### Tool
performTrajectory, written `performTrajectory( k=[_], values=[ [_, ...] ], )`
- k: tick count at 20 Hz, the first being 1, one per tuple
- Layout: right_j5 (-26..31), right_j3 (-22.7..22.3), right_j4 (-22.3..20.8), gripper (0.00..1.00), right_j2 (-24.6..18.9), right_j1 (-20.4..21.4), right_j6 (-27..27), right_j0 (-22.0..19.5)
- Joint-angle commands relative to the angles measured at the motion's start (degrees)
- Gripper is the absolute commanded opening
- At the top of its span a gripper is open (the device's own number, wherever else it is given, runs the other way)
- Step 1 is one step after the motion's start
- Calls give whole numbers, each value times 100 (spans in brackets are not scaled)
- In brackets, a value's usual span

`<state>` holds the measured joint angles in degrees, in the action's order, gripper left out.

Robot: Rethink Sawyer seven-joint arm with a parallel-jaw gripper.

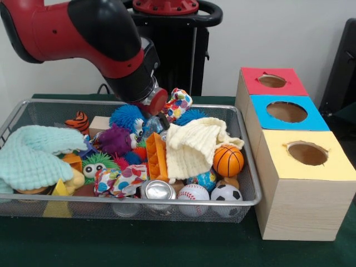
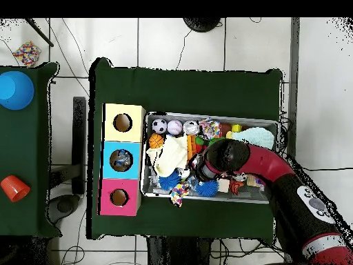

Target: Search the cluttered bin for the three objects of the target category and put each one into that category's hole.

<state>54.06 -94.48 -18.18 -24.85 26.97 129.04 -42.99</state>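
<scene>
1. Gripper (image 1: 158,119) hangs low over the far middle of the wire bin (image 1: 16,119) in the front view, its tip sunk among the toys beside a blue spiky ball (image 1: 127,117); whether its fingers stand apart or together cannot be told, nor whether it holds anything.
2. Front view alone shows the bin's contents plainly: a basketball (image 1: 228,161), a baseball (image 1: 193,193) and a soccer ball (image 1: 226,193) lie at the bin's near corner closest to the wooden box (image 1: 289,206), with a cream knitted cloth (image 1: 192,146) just behind them, a crushed can (image 1: 157,189) beside the baseball, and a pale green cloth (image 1: 33,154) at the bin's opposite end.
3. Beside the bin, the box shows a red top (image 1: 272,82), a blue top (image 1: 286,112) and a yellow top (image 1: 307,154), each with a round hole.
4. Overhead view adds what the front hides: something lies inside the blue hole (image 2: 122,160), while the other two holes look empty.
5. Overhead, the bin and box rest on a green cloth-covered table (image 2: 186,86) over a white tiled floor (image 2: 172,41); a second green table (image 2: 27,207) beyond the box carries a blue bowl (image 2: 15,90) and an orange cup (image 2: 14,188).
6. From above, the red arm (image 2: 265,162) crosses the bin, covering the gripper.
</scene>
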Motion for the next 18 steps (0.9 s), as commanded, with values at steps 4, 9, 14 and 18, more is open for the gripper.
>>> performTrajectory(
  k=[4, 9, 14, 18],
  values=[
    [723, 30, -721, 100, -187, 281, -1483, 131],
    [762, 146, -913, 100, -135, 245, -1340, 177],
    [685, 134, -1095, 100, 22, 341, -980, 352],
    [635, 87, -987, 100, -46, 243, -945, 299]
  ],
)
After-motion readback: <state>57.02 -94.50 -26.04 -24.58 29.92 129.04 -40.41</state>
